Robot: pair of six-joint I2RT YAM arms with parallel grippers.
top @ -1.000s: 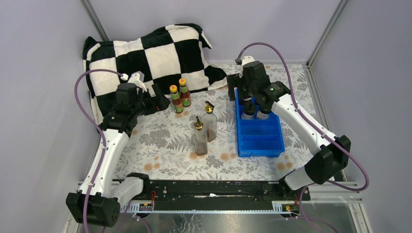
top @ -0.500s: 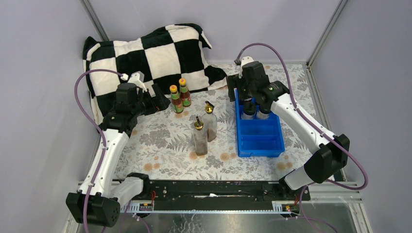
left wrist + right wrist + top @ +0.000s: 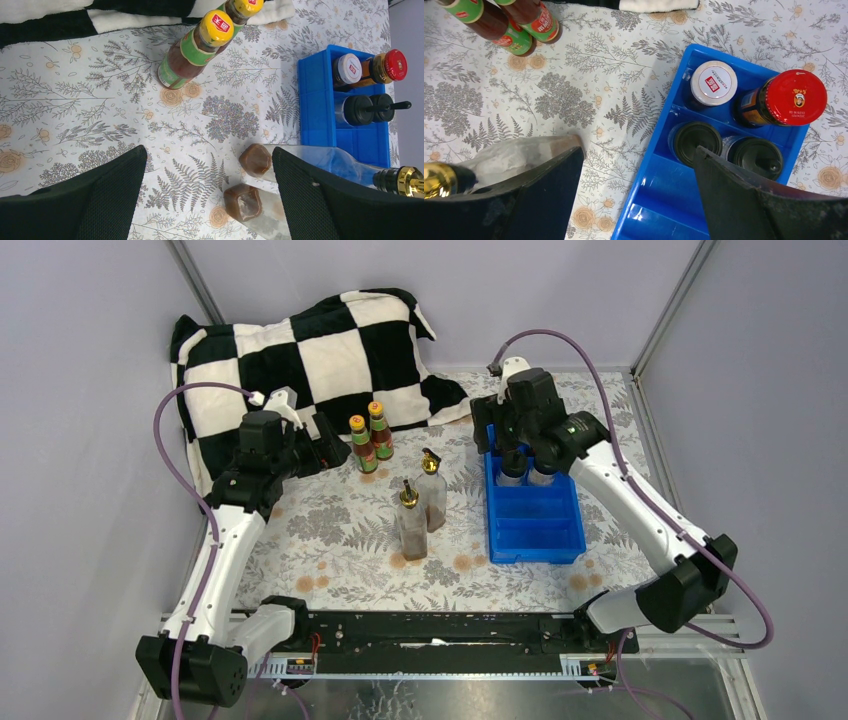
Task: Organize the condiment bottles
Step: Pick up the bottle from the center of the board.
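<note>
The floral tabletop [image 3: 330,530] is carrying a blue tray [image 3: 535,530] whose far end is holding two jars [image 3: 796,97] and two shakers [image 3: 696,142]. Left of the tray, orange-capped bottles [image 3: 365,445] and gold-spouted bottles [image 3: 420,505] are waiting. The left gripper [image 3: 209,152] and right gripper [image 3: 638,150] are hovering, fingers spread and empty. The likely next move is grasping a shaker.

Glossy blue plastic tray [image 3: 659,202], fluffy checkered cloth [image 3: 300,350], matt black fingers [image 3: 764,210]

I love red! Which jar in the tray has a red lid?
The red-lidded jar in the far right corner of the tray, beside the white-lidded jar.
</note>
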